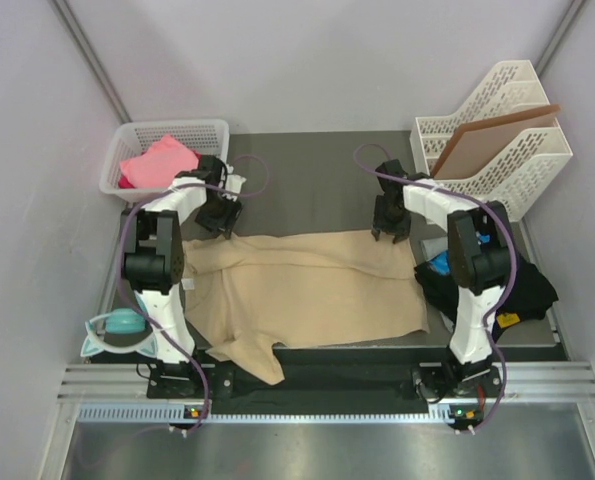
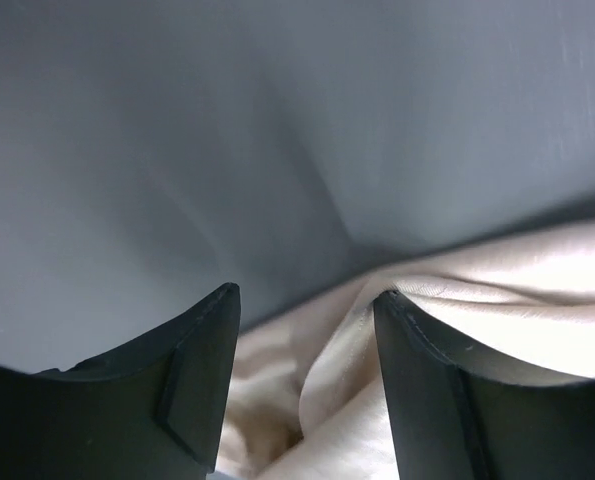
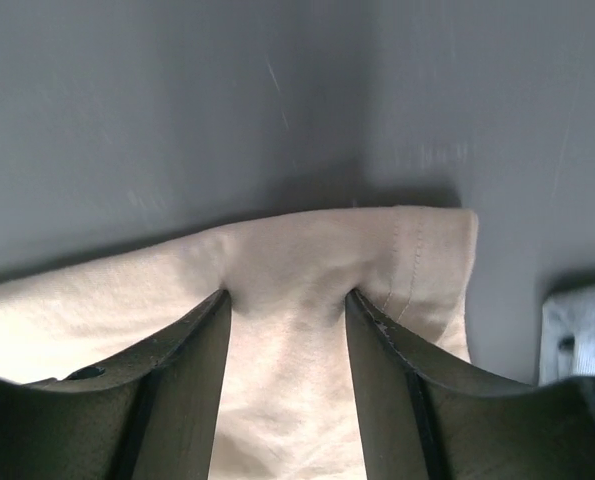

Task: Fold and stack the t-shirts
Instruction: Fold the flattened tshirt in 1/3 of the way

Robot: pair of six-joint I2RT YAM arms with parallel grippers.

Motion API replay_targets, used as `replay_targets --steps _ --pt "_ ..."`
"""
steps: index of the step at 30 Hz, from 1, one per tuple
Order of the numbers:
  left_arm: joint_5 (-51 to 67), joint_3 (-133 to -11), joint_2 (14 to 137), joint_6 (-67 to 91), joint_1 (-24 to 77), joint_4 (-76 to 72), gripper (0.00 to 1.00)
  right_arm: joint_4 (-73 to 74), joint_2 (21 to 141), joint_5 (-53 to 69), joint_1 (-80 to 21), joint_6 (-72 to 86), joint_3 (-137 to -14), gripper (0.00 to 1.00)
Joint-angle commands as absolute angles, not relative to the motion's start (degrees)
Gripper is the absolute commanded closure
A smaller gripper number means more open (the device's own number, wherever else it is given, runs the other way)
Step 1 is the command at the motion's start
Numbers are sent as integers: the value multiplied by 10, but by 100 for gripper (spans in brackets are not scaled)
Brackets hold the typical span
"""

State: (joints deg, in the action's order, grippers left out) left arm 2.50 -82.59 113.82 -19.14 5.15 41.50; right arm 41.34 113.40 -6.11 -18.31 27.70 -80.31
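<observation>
Nearest, on the left, a teal thing [image 1: 125, 322]; on the right, a black shirt [image 1: 522, 285] in a heap, a blue one [image 1: 439, 265] at its left edge. In the middle, spread over the table [image 1: 307, 180], the tan shirt [image 1: 317, 285]. At its far hem, left gripper [image 1: 220, 222] and right gripper [image 1: 389, 232], each down on the cloth, jaws partway apart with cloth between, not pinched shut. Farthest: pink shirt [image 1: 162, 160] in a basket [image 1: 177, 126], left; board [image 1: 492, 140] in a rack [image 1: 527, 170], right

Soft matt cloth t-shirt [image 1: 317, 285], smooth grey table [image 1: 307, 180].
</observation>
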Motion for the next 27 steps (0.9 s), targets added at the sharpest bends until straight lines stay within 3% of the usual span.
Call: replay_targets --steps 1,7,14,20,24,27 --pt "5 -876 1157 -172 51 393 39 331 1213 -60 -173 280 -862 51" --pt "23 -867 1127 -159 51 413 42 345 1220 -62 -159 276 -884 53" --pt "102 -666 883 -166 54 467 42 312 1137 -74 -159 270 -781 53" --pt "155 -604 752 -175 54 533 42 302 1114 -69 -159 269 -748 54" --pt "190 -617 730 -179 57 559 40 298 1104 -61 -159 275 -739 54" --pt "126 -641 751 -164 58 532 42 299 1099 -55 -159 276 -739 54"
